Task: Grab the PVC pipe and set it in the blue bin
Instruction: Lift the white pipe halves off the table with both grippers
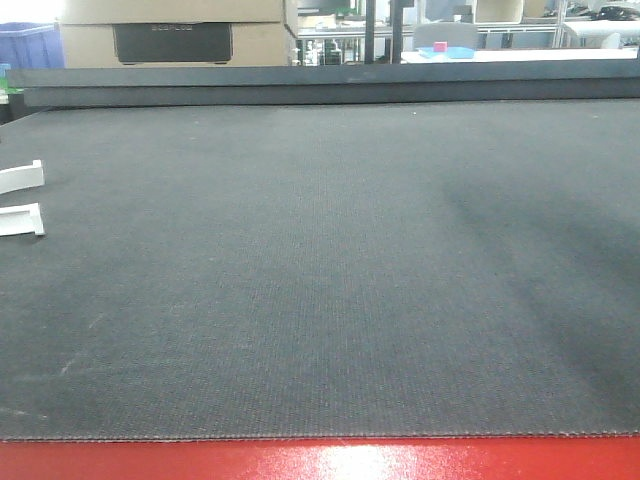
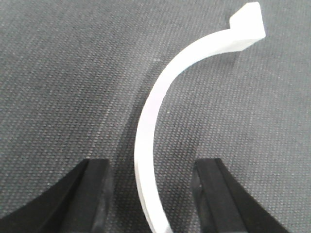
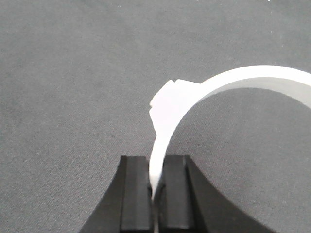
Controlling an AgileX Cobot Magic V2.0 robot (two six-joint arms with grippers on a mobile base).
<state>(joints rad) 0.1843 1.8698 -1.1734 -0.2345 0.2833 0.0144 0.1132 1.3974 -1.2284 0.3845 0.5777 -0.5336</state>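
Note:
A white PVC pipe (image 2: 160, 97), a C-shaped arc with a flat tab at its far end, lies on the dark mat in the left wrist view. It runs between the fingers of my left gripper (image 2: 153, 194), which is open, with gaps on both sides. In the right wrist view my right gripper (image 3: 154, 189) is shut on the end of another white PVC pipe (image 3: 252, 77), which arcs up and to the right above the mat. The front view shows two white tabs (image 1: 22, 176) at the far left edge and no gripper. A blue bin (image 1: 28, 45) shows partly at the back left.
A dark grey textured mat (image 1: 320, 280) covers the table, with a red strip (image 1: 320, 460) along its near edge. A dark raised ledge (image 1: 320, 85) runs along the back. Behind it stand a cardboard box (image 1: 175, 35) and shelves.

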